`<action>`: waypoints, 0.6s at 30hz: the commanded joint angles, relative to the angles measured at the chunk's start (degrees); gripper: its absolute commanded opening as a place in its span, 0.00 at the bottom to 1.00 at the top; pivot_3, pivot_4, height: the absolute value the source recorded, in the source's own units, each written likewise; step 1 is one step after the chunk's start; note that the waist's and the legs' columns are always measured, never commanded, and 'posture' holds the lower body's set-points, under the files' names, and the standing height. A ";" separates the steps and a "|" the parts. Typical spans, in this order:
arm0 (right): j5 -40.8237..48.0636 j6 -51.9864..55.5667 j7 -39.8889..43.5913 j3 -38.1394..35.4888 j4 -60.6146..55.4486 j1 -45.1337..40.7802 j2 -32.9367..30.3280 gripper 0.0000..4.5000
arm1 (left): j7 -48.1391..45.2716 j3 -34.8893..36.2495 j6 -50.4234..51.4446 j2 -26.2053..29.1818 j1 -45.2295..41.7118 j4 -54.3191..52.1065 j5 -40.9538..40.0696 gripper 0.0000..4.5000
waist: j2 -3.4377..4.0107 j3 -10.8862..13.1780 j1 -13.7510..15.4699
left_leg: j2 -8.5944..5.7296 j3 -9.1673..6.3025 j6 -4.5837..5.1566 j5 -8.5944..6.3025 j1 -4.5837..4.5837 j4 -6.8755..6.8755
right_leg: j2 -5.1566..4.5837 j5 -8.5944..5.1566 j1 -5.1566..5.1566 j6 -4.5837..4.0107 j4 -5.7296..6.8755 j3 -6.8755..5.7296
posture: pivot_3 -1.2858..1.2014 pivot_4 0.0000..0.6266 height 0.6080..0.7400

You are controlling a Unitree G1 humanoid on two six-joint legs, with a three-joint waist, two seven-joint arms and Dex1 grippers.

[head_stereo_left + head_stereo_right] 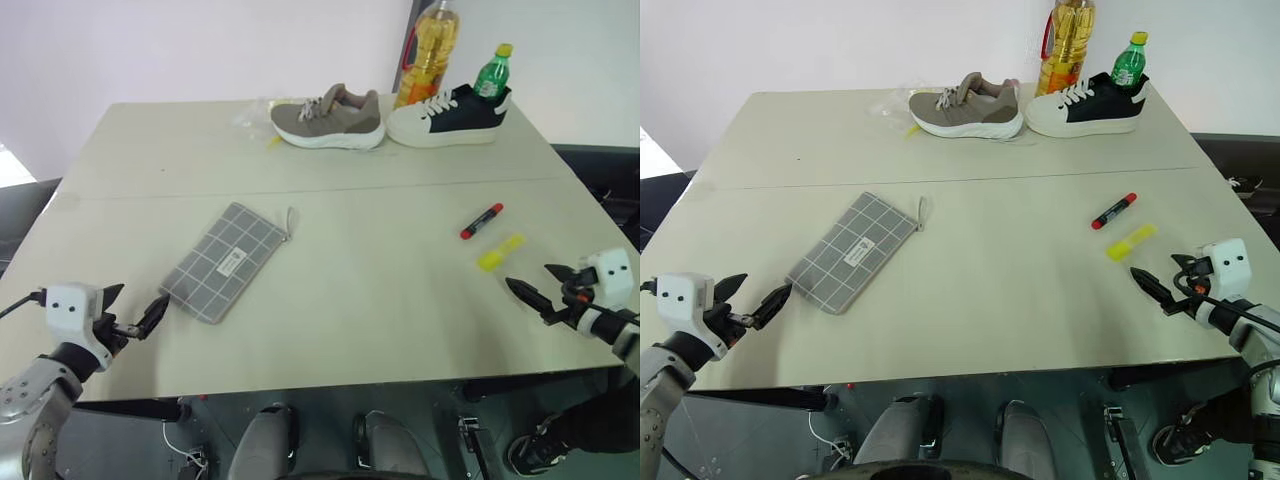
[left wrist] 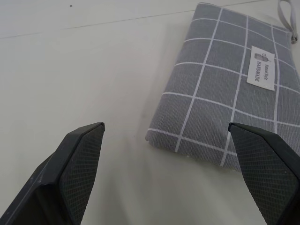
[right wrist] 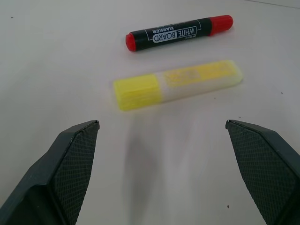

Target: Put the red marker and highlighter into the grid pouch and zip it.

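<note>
The grid pouch [image 1: 228,260] lies flat on the left half of the table, grey with white lines and a small white label, its zip pull at the far corner. My left gripper [image 1: 144,293] hovers open just short of the pouch's near corner [image 2: 187,122], touching nothing. The red marker [image 1: 481,221] has a black barrel and red ends and lies on the right half. The yellow highlighter [image 1: 500,252] rests just nearer to me, beside it. My right gripper [image 1: 528,274] is open just short of the highlighter [image 3: 178,84] and holds nothing.
Along the table's far edge stand a tan shoe [image 1: 328,119], a black-and-white shoe [image 1: 448,116], a bottle of yellow oil [image 1: 428,50] and a green bottle [image 1: 492,72]. A crumpled clear wrapper [image 1: 254,116] lies beside the tan shoe.
</note>
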 commanded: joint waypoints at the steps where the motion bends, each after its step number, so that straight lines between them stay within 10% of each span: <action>1: -0.18 -2.16 0.34 -0.87 0.35 -0.65 -0.79 1.00 | -0.13 1.02 -0.77 -0.13 0.35 -2.38 -0.68 0.99 | 0.00 0.00 -0.01 | 0.00 0.00 0.01 0.01 0.00 0.00 | 0.00 0.00 0.00 0.00 0.00 0.00 | 0.52 0.24 0.93; 18: 1.36 -0.01 2.49 11.85 -9.13 -12.72 3.46 1.00 | 7.39 -1.37 -8.10 -7.21 0.82 -3.67 6.95 0.99 | -0.11 -0.01 -0.15 | 0.18 0.58 0.04 0.02 0.06 0.00 | -0.22 0.01 -0.06 0.00 0.13 -0.05 | 0.52 0.24 0.93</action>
